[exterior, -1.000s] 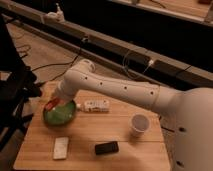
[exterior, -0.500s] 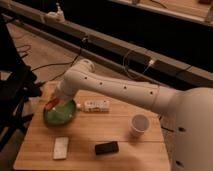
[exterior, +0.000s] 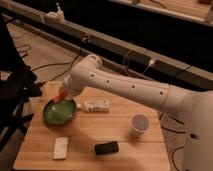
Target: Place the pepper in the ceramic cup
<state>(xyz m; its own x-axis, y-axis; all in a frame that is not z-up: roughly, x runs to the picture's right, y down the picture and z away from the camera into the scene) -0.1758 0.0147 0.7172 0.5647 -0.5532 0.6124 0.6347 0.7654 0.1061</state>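
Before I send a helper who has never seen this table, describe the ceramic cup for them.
On the wooden table, look toward the right edge as the camera sees it. The ceramic cup stands alone there, far from the end effector by the green pan. It is the only upright white thing; the bottle lies flat.

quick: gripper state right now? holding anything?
Gripper: closed, holding the pepper. It is well above the far rim of the green pan, mostly hidden behind the arm.
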